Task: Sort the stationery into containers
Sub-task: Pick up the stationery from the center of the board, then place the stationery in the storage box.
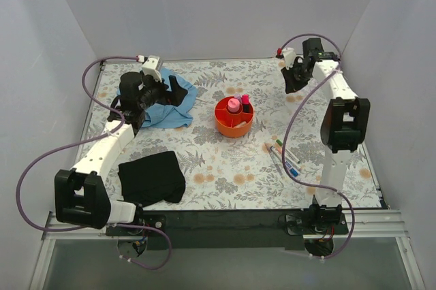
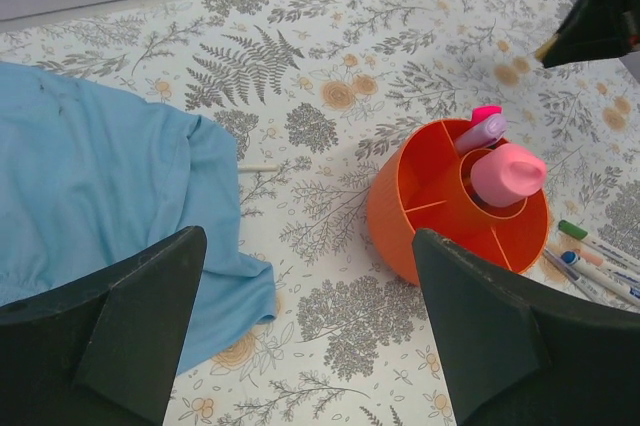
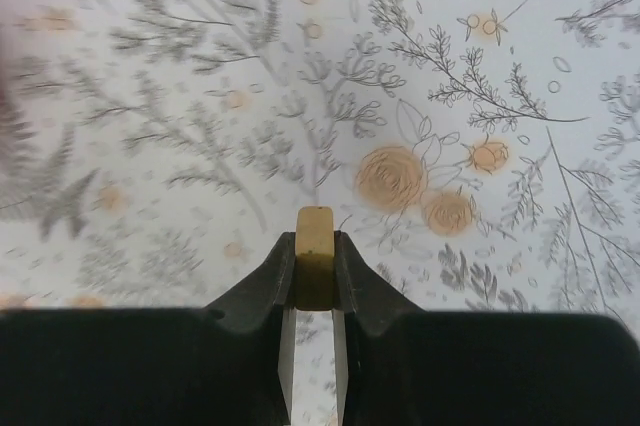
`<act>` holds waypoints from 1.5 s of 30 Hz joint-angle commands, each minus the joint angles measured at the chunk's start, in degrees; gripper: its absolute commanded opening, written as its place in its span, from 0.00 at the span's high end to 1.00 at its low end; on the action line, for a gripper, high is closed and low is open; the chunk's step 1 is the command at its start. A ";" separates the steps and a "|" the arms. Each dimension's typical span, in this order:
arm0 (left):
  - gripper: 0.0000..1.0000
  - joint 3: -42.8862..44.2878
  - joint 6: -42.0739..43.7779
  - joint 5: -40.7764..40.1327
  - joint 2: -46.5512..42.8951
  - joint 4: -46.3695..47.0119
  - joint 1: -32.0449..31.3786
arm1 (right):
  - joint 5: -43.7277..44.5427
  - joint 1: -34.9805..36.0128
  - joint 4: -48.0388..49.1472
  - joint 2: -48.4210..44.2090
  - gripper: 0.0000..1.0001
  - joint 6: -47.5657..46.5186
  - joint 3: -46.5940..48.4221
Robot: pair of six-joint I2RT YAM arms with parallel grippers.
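Note:
The orange divided bowl (image 1: 234, 118) stands mid-table; in the left wrist view its wall (image 2: 400, 216) is at the right. It holds a small pink bottle (image 2: 508, 174) in the centre well, a lilac stick (image 2: 482, 132) and a pink highlighter (image 2: 486, 112). Thin white markers (image 1: 286, 159) with coloured caps lie right of the bowl, also seen in the left wrist view (image 2: 600, 266). My left gripper (image 1: 178, 92) (image 2: 305, 326) is open and empty, above the cloth's edge left of the bowl. My right gripper (image 1: 293, 79) (image 3: 315, 246) is shut on a small tan block (image 3: 315, 256), held above the table at the far right.
A blue cloth (image 1: 167, 109) (image 2: 90, 186) lies at the far left under my left arm. A black cloth (image 1: 151, 176) lies at the near left. A thin white stick (image 2: 258, 167) lies beside the blue cloth. Grey walls enclose the table.

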 commanded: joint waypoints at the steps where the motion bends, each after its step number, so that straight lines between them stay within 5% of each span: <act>1: 0.14 -3.67 -1.40 -1.96 -6.99 1.57 0.42 | -10.50 3.23 -0.71 -18.43 0.99 0.80 -6.68; 8: 0.14 -6.05 -6.33 -2.22 -10.77 0.17 1.03 | -14.49 15.08 -3.18 -30.13 0.99 -2.01 -15.75; 13: 0.14 -6.14 -4.85 -3.10 -12.80 -0.53 1.21 | -12.20 23.35 -3.44 -29.88 0.99 -4.47 -17.52; 21: 0.14 -6.67 -4.58 -3.01 -14.47 -0.45 1.91 | -9.83 26.09 -5.55 -23.02 0.99 -7.02 -11.28; 40: 0.14 -8.16 -4.75 -3.45 -15.09 -1.59 3.14 | -2.45 29.34 -6.43 -19.68 0.99 -10.72 -16.46; 42: 0.14 -8.16 -4.75 -3.45 -15.00 -1.50 3.23 | -1.48 29.34 -6.17 -18.72 0.85 -10.45 -16.20; 44: 0.14 -7.99 -4.84 -3.28 -14.83 -1.41 3.23 | -0.34 29.43 -5.99 -18.28 0.55 -10.36 -15.67; 45: 0.14 -7.99 -4.93 -3.36 -14.65 -1.41 3.23 | -0.33 29.43 -5.99 -18.10 0.51 -10.36 -15.41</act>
